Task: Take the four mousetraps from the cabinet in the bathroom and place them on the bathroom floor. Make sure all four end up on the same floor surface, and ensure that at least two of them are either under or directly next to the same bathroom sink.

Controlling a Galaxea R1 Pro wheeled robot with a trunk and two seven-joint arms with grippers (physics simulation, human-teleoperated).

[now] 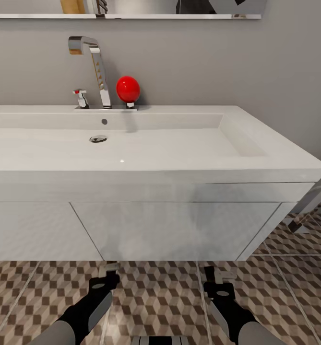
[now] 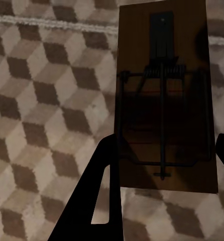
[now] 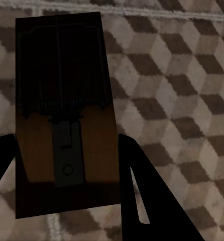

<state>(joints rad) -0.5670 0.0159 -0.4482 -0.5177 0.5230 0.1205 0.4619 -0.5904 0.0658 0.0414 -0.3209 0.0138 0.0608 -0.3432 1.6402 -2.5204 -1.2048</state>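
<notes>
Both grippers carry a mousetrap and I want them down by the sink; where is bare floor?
Open bathroom floor lies between the left gripper and right gripper, bordered behind by the white vanity unit. It is tighter at the right, where chrome legs stand.

The sink (image 1: 189, 143) sits at 12 o'clock above the floor (image 1: 160, 297); its tap (image 1: 95, 67) stands behind the basin at 11 o'clock, a ball (image 1: 128, 89) just right of it.

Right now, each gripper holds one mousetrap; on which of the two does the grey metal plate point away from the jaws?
The mousetrap in the left gripper: this mousetrap has its plate at the far end. The right gripper's mousetrap has it near the jaws.
</notes>
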